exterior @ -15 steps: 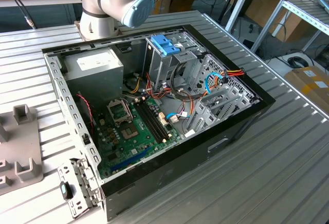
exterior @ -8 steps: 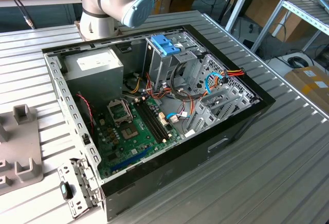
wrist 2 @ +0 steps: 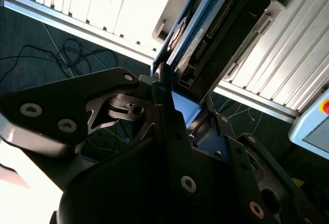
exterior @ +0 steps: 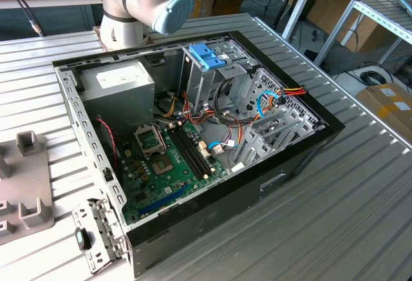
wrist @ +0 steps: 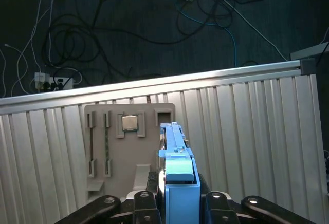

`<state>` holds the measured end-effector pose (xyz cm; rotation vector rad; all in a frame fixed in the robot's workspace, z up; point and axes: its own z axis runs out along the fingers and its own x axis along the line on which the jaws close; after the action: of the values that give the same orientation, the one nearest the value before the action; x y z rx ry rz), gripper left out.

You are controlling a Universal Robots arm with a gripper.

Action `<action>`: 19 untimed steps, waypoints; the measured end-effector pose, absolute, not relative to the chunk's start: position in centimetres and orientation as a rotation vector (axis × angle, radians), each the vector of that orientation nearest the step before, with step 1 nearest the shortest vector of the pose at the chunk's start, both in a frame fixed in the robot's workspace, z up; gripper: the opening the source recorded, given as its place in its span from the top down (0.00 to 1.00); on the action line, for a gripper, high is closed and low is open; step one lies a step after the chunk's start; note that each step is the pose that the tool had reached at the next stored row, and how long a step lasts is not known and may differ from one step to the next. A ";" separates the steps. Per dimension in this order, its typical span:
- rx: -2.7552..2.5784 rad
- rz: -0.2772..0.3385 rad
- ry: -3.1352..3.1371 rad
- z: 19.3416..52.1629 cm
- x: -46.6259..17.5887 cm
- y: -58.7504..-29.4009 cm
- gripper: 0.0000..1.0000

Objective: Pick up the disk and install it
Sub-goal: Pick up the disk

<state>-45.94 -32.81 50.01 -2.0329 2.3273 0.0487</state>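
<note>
In both wrist views my gripper is shut on the disk, with a black finger on either side. The first wrist view shows the disk edge-on, with its blue plastic frame facing the camera. In the second wrist view the disk sticks out past my gripper, showing its blue edge and dark underside with connector pins. It hangs above the slatted metal table, over a beige holder tray. The open computer case lies on the table in the exterior view.
The case holds a drive cage with a blue latch, a grey power supply box and the green motherboard. The beige tray carries a processor chip and a memory stick. Cables lie on the floor beyond the table edge.
</note>
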 end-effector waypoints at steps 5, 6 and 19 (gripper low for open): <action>-2.033 0.049 2.327 50.0 -45.9 -32.9 0.63; -2.033 0.049 2.327 50.0 -45.9 -32.9 0.63; -2.033 0.049 2.327 50.0 -45.5 -32.9 0.63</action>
<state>-45.54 -32.92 50.02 -2.0329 2.3273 0.0488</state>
